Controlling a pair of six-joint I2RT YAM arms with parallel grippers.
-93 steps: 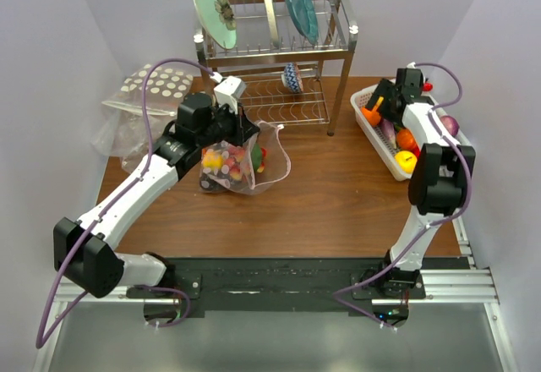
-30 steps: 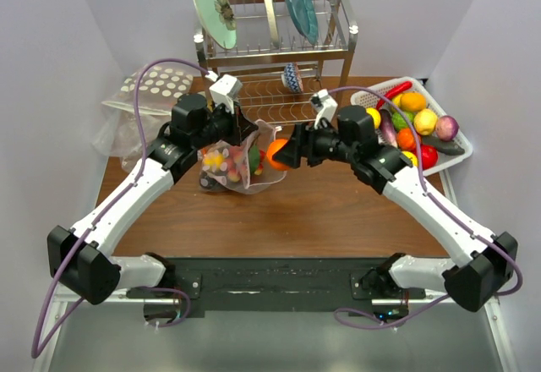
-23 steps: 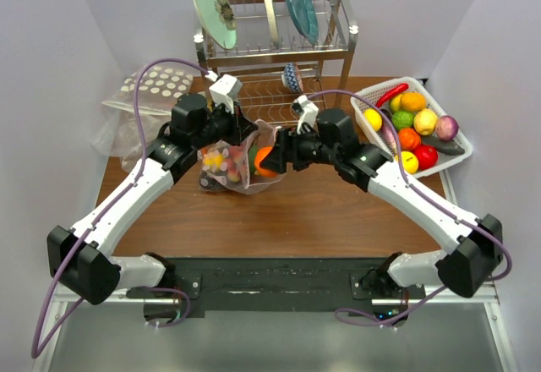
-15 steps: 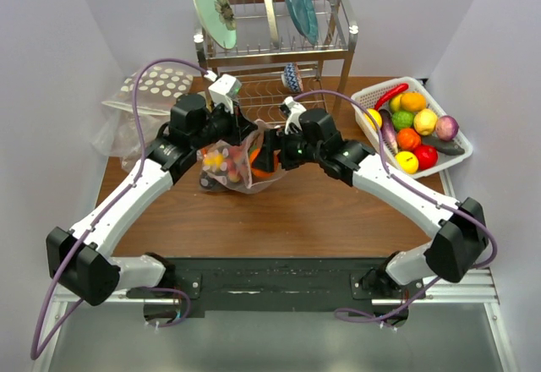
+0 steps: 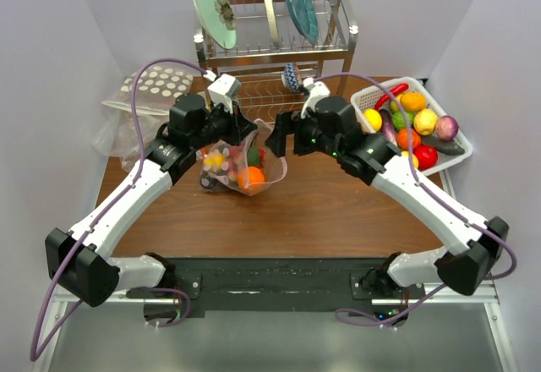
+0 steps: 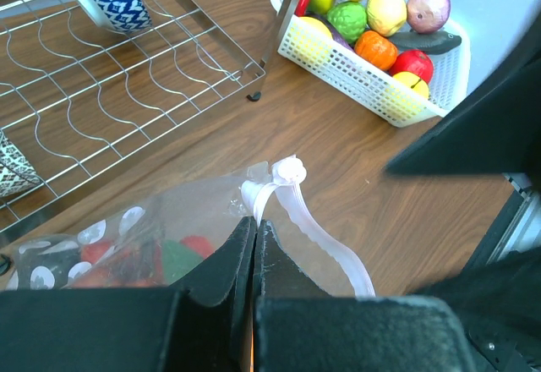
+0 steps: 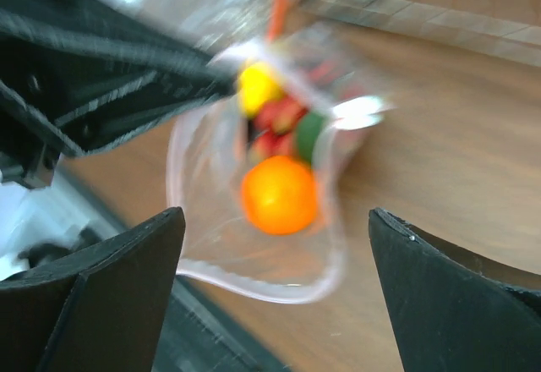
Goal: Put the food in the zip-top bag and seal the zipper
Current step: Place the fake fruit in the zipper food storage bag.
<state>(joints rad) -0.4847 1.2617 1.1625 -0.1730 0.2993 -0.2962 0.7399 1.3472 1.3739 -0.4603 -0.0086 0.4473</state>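
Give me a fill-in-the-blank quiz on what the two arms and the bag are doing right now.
The left end effector is ___ on the rim of the zip-top bag.
The right end effector above it is ___, holding nothing.
The biggest round fruit in the bag is an ___.
The remaining food sits in the white ___.
Missing words: shut; open; orange; basket.

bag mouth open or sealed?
Open. The bag rim gapes in a wide loop with the orange seen through it; left fingers pinch one edge.
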